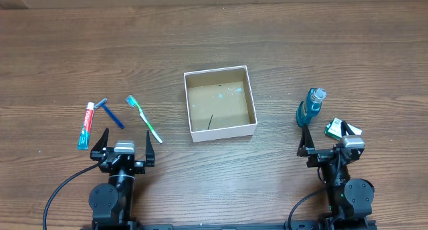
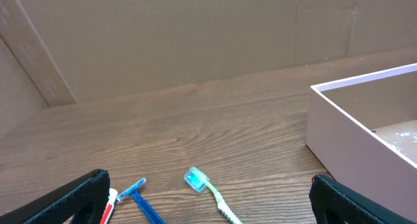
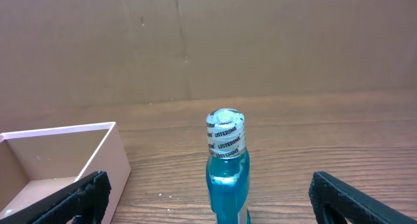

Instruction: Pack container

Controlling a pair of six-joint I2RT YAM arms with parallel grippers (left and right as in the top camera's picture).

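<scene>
The container is sitting empty on the counter — left jaws gaping wide near the toothbrush, right jaws gaping wide just in front of the mouthwash bottle.

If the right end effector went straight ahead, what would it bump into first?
Most likely the blue Listerine mouthwash bottle. It stands upright right in front of the right end effector, in line with the gap between its open fingers. How near it is isn't clear, but nothing shows in between.
</scene>
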